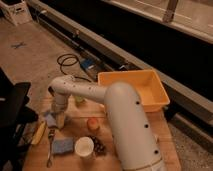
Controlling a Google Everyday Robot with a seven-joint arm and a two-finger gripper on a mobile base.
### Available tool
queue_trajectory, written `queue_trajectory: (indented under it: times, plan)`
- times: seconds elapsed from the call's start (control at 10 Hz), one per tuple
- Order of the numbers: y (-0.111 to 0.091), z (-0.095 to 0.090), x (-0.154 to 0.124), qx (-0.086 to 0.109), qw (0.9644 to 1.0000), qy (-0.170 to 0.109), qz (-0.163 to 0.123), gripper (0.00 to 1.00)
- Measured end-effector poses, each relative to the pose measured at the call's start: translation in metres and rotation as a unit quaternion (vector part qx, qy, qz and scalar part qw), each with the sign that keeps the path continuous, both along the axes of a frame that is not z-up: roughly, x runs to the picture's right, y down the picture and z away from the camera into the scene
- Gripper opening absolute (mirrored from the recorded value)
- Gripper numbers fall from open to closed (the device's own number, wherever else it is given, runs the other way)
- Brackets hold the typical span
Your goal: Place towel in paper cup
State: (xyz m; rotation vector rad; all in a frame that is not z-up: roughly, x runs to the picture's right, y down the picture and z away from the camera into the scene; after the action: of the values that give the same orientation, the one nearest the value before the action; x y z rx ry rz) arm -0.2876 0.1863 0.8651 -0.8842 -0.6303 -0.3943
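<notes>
A white paper cup [84,146] stands upright near the front of the wooden table [165,145]. A crumpled pale blue-grey towel [48,119] lies at the table's left side. My gripper [59,119] hangs from the white arm [120,120], which reaches left and bends down. It is low over the table, right beside or on the towel, some way left and behind the cup. The arm hides part of the towel.
A blue sponge [62,146] and a metal utensil [50,147] lie left of the cup. A banana [39,133] lies at the left edge. An orange round object [92,124] sits behind the cup, a dark item [100,146] to its right. A yellow bin [135,87] stands at the back right.
</notes>
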Motion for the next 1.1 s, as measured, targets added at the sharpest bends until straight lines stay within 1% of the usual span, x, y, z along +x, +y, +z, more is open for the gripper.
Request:
queue_trajectory:
  times: [0.1, 0.3, 0.5, 0.6, 0.8, 1.1]
  plan:
    - [-0.0004, 0.0004, -0.0002, 0.001, 1.0, 0.0, 0.0, 0.45]
    - [-0.003, -0.0006, 0.0006, 0.002, 1.0, 0.0, 0.0, 0.23]
    - [-0.0067, -0.0018, 0.0, 0.003, 1.0, 0.0, 0.002, 0.06]
    - [-0.0062, -0.0024, 0.001, 0.002, 1.0, 0.0, 0.0, 0.0]
    - [-0.0026, -0.0037, 0.0026, 0.0, 1.0, 0.0, -0.004, 0.0]
    - [-0.0031, -0.0034, 0.0027, 0.0, 1.0, 0.0, -0.004, 0.0]
